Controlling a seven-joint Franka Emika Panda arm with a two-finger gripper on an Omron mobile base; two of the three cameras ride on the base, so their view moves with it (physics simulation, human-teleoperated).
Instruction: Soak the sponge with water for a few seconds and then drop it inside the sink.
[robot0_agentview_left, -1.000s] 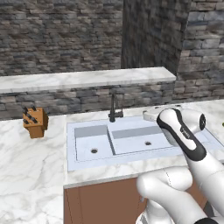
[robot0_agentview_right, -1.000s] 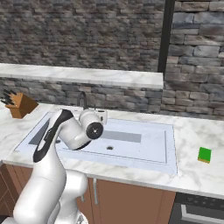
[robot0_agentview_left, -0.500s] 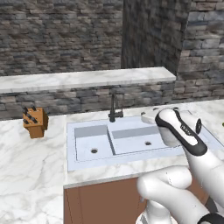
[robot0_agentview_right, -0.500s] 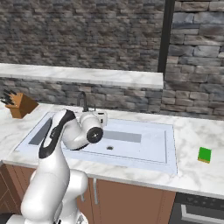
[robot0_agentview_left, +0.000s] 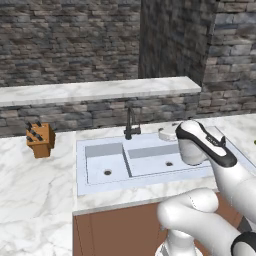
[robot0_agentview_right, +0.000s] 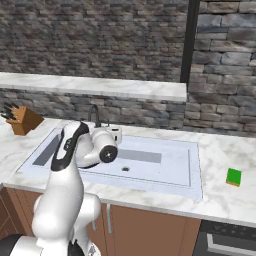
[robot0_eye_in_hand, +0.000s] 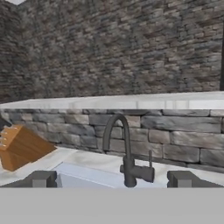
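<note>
No legible text, label, brand, number or sign found on any surface inspected.

Sponge (robot0_agentview_right: 233, 176): small green block, yellow edge, lying flat on the counter right of the sink (robot0_agentview_right: 165, 172), apart from its rim. Sink: pale double basin, dark faucet (robot0_eye_in_hand: 127, 157) behind it.
</note>
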